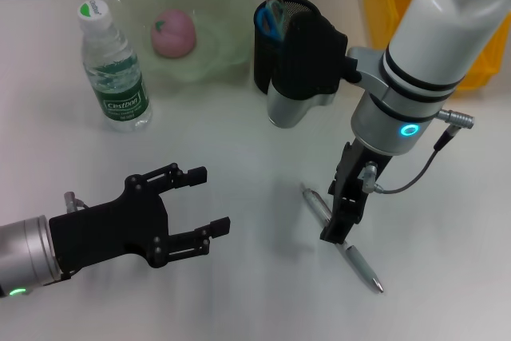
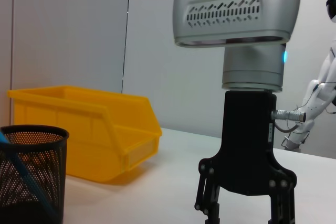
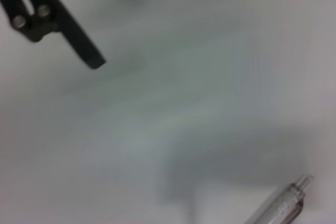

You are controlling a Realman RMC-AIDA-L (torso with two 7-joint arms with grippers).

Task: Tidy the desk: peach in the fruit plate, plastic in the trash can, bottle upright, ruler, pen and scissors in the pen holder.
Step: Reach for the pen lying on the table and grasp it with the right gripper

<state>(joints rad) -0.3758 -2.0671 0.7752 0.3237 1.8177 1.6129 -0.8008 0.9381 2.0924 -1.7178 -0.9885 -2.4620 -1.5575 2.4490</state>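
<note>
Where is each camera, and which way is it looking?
Head: high up, looking down at the desk, pen, both grippers, left, right.
Left wrist: low, looking sideways at the right gripper, bin, holder.
Right wrist: looking straight down; its fingers, pen.
Head and right wrist share the pen.

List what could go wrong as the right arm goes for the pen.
The pen lies flat on the table, so the right gripper, directly above it with fingers open, may nudge or roll it rather than pinch it. The pen holder already holds scissors, which could snag the pen on insertion.
</note>
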